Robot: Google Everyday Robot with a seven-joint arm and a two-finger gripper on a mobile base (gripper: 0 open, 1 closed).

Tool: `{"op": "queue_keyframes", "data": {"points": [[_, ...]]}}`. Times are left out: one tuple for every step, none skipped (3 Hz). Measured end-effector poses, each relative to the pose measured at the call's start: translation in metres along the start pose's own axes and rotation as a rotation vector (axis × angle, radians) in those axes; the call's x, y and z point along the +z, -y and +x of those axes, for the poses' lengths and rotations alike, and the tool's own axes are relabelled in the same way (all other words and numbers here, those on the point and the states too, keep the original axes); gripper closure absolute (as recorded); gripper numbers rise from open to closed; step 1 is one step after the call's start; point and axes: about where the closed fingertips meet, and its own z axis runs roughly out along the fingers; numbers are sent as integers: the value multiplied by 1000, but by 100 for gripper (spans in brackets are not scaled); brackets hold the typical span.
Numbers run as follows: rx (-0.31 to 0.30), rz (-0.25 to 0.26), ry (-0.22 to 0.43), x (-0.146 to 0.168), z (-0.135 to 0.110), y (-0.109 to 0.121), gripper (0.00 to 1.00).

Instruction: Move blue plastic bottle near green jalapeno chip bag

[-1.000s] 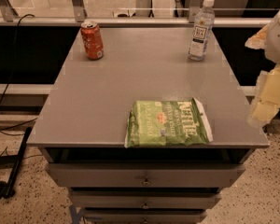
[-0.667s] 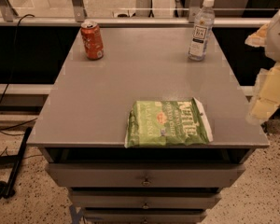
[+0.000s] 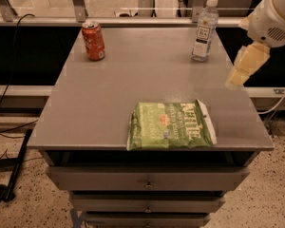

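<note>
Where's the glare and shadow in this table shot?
Camera view: warm, even light; a soft sheen on the table beyond the green jalapeno chip bag; only faint shadows at the bases of the blue plastic bottle and the soda can; deep shadow under the table's front lip; the claw, off the table's right edge, is brightly lit.

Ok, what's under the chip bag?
The chip bag lies flat on the grey table, above its drawers. Anything beneath it is covered. The gripper hangs off to the right.

Clear white-capped bottle upright far right, green chip bag flat at front, jaws right of bottle
</note>
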Motion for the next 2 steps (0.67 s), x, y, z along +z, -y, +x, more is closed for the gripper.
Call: {"op": "queue_keyframes", "data": {"points": [[84, 54, 59, 38, -5, 63, 0], [172, 87, 150, 70, -10, 111, 0]]}}
